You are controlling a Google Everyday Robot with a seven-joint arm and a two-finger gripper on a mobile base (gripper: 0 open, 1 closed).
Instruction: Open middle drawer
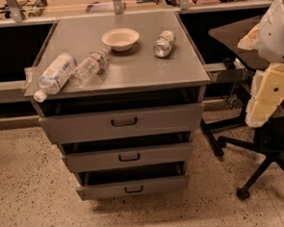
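Note:
A grey metal cabinet [117,68] with three drawers stands in the centre of the camera view. The middle drawer [159,155] has a flat, low grey front with a small black loop handle [129,157] at its centre. It sits between the taller, wider top drawer [171,118] and the narrowest bottom drawer [161,185]. A dark gap shows above each drawer front. My gripper [268,95] is the cream and white shape at the right edge. It is well to the right of the cabinet, higher than the cabinet top, and touches nothing.
On the cabinet top lie a cream bowl [120,38], two plastic bottles [55,75] [90,64] and a jar [163,43]. A black office chair base [252,149] and a dark round table [233,35] stand to the right. The floor [31,189] is speckled.

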